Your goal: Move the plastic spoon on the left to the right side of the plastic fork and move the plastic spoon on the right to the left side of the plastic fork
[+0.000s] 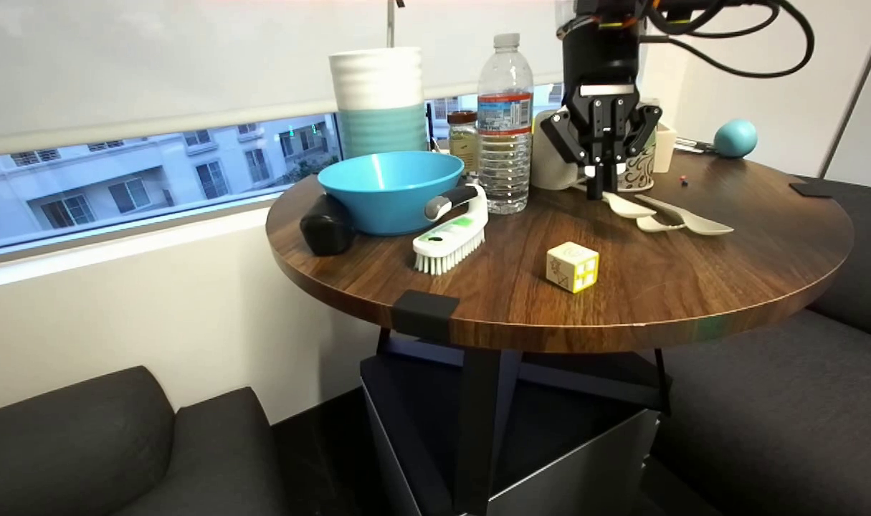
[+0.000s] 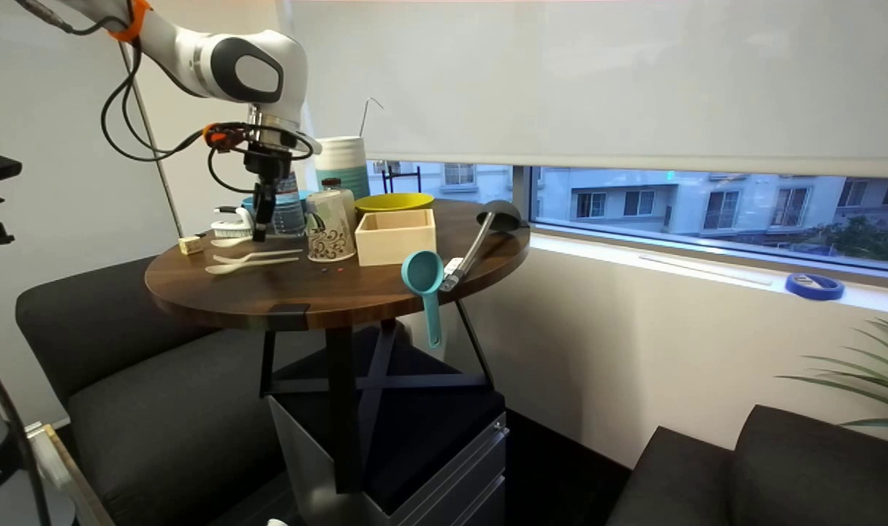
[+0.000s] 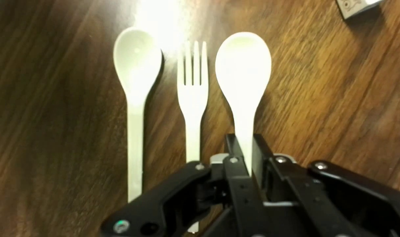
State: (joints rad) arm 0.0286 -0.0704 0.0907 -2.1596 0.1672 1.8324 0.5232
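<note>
In the wrist view the pale plastic fork lies flat on the wooden table, tines away from me. A cream spoon lies to its left, bowl the same way. The other cream spoon is to the fork's right, its handle between my fingertips. My gripper is shut on that handle, whose end is hidden between the fingers. The held spoon shows low over the table in an exterior view, under my gripper; whether it touches the table I cannot tell. The fork also shows in an exterior view.
A wooden cube and a white brush stand near the gripper. A water bottle, a blue bowl, a patterned cup and a wooden box stand behind. A teal scoop overhangs the table edge.
</note>
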